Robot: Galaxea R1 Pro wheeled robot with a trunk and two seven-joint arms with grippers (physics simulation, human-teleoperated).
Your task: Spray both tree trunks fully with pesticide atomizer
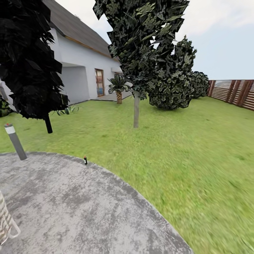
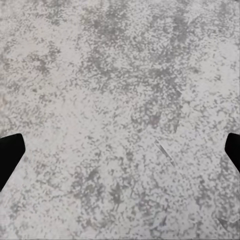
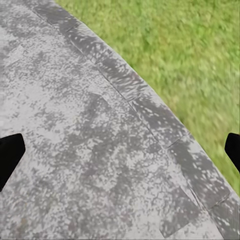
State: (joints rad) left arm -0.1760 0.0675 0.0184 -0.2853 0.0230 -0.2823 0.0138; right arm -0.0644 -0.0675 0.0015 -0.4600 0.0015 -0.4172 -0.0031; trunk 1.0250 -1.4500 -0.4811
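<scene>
While both arms point down at paving [image 2: 120, 100] | left jaws spread | right jaws spread

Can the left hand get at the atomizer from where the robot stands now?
Probably not. The atomizer stands far ahead at the paved circle's edge by the grass, while the left hand hangs open over bare paving. Nothing blocks the way; the base likely needs to drive closer.

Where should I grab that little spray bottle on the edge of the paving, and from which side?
Take the pesticide atomizer around its dark body, below the red top, with a claw coming level from the paved side. It stands upright at the rim of the paving, with grass behind it. It is too small here to make out a trigger or nozzle direction, so check closer before closing.
</scene>
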